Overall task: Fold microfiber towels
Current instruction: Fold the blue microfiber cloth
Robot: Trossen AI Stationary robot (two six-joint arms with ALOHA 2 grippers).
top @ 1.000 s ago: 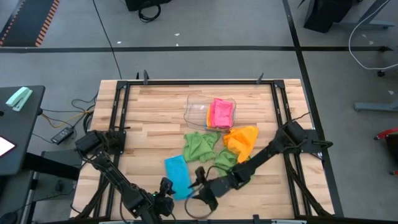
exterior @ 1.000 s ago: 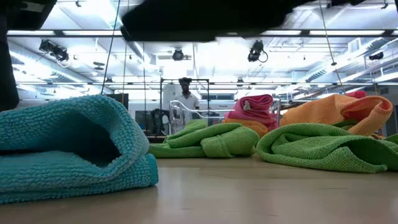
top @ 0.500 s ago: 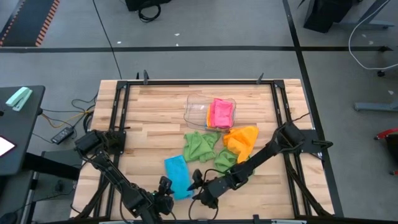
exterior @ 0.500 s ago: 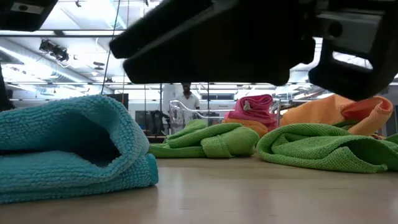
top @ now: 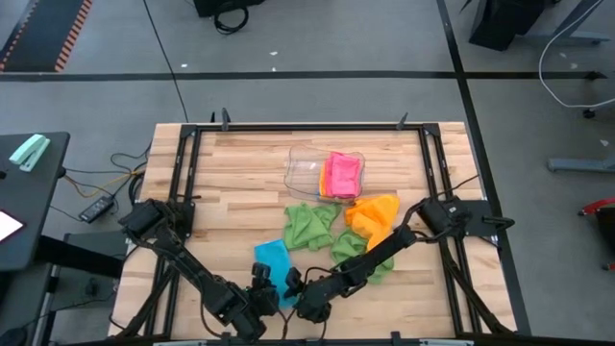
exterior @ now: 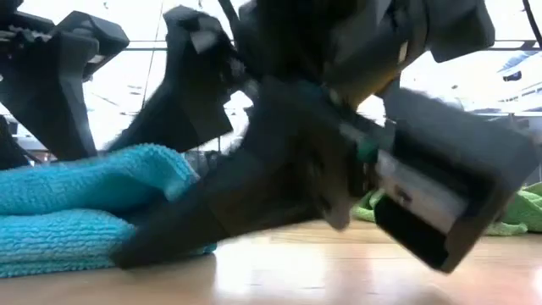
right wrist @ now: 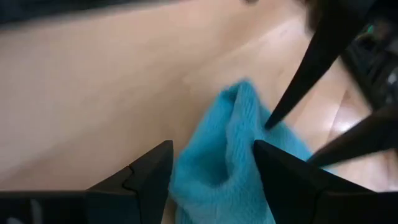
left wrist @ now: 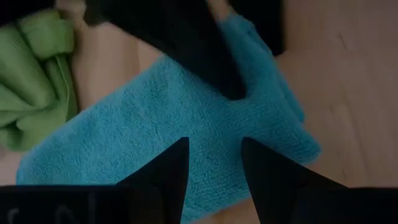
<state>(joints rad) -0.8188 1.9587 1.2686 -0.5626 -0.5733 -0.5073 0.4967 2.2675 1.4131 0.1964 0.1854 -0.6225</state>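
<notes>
A blue microfiber towel [top: 273, 257] lies folded on the table near its front edge. It also shows in the low view [exterior: 76, 212]. My left gripper [top: 263, 290] is open over the towel's near end, its fingers above the blue cloth [left wrist: 186, 112]. My right gripper [top: 296, 286] is open at the same end from the right. Its fingers stand on either side of a raised blue fold [right wrist: 231, 149]. In the low view the two grippers fill the picture and hide most of the other towels. My left gripper points down at the blue towel's near end [left wrist: 214, 186]; I cannot tell whether its fingers touch the cloth. My right gripper comes in low and slanting from the table's right, with the raised fold [right wrist: 227, 174] between its open fingers. I cannot tell whether they touch it.
Two green towels [top: 309, 223] [top: 352, 252] and an orange towel [top: 375, 215] lie crumpled behind the blue one. A clear plastic tray [top: 302, 169] farther back holds a pink towel [top: 342, 175]. Bare wood shows at the table's left.
My right gripper has gone toward the table's left and down, up to the blue towel's near end. My left gripper has gone toward the right and the far edge, over the same end. The towel has stayed in place.
</notes>
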